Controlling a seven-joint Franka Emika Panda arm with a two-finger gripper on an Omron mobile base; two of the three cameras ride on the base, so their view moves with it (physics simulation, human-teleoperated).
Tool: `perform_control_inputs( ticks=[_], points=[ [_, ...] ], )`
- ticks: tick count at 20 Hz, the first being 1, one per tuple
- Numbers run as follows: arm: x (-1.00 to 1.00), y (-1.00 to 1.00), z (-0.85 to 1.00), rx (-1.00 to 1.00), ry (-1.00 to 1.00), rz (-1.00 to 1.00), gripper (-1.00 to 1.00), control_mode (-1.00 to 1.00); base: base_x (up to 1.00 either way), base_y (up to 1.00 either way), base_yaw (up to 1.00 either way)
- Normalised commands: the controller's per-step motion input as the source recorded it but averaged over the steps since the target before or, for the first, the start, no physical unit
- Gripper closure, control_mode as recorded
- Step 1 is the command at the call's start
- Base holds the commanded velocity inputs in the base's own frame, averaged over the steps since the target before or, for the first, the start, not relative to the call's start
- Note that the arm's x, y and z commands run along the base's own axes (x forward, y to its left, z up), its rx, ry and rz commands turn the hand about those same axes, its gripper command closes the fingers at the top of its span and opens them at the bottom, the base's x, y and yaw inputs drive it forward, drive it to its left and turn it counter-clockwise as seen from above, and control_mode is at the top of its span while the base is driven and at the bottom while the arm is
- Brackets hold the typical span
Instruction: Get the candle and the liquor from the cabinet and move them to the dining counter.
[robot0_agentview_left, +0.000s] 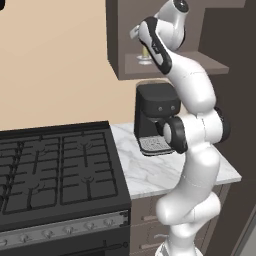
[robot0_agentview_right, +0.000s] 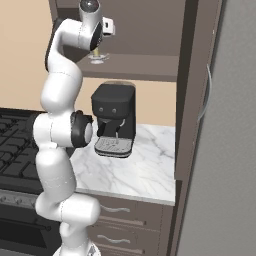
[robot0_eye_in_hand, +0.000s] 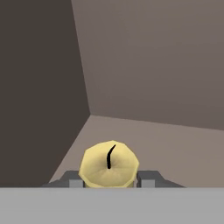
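Tan kitchen wall runs behind everything in both base views. Left to right in the left base view: a black gas range with cast-iron grates (robot0_agentview_left: 55, 165) takes up the left half; at its 3 o'clock sits a small white, grey-veined marble counter (robot0_agentview_left: 150, 175) with brown drawers (robot0_agentview_left: 145, 220) beneath. A black coffee machine (robot0_agentview_left: 152, 117) stands at the back of that counter, silver drip tray facing forward.

At 12 o'clock above the machine hangs the dark brown wall cabinet (robot0_agentview_left: 125, 45), its interior shelf exposed. The white arm reaches up into it. Behind the forearm, a slim pale-yellow stick candle (robot0_agentview_left: 144, 52) stands upright in a small clear dish holder on the shelf floor.

Right base view: the candle's holder (robot0_agentview_right: 98, 59) shows on the shelf just under the wrist. At 3 o'clock, a tall brown side panel (robot0_agentview_right: 192, 90) stands edge-on, and beyond it a grey panel with a long curved silver handle (robot0_agentview_right: 206, 92).

Hand view: looking down on the candle top (robot0_eye_in_hand: 109, 168), black wick curling up. The two-finger gripper (robot0_eye_in_hand: 109, 181) has one grey fingertip (robot0_eye_in_hand: 72, 180) at the candle's 9 o'clock and the other at 3 o'clock, both pressed against its sides, clamped on the candle. Cabinet floor and back wall meet at 12 o'clock.
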Motion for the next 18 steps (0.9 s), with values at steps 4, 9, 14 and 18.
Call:
perform_control_inputs(
  ticks=[4,9,14,18],
  points=[
    [-0.68,0.00,-0.02,0.00,-0.03,-0.07,1.00,-1.00,0.00,0.00,0.00],
    [-0.86,-0.04,-0.15,0.00,-0.05,-0.03,1.00,-1.00,0.00,0.00,0.00],
    [-1.00,-0.18,-0.18,0.03,-0.06,-0.01,1.00,-1.00,0.00,0.00,0.00],
    [-1.00,-0.22,-0.16,0.05,-0.04,-0.02,1.00,-1.00,0.00,0.00,0.00]
  ],
)
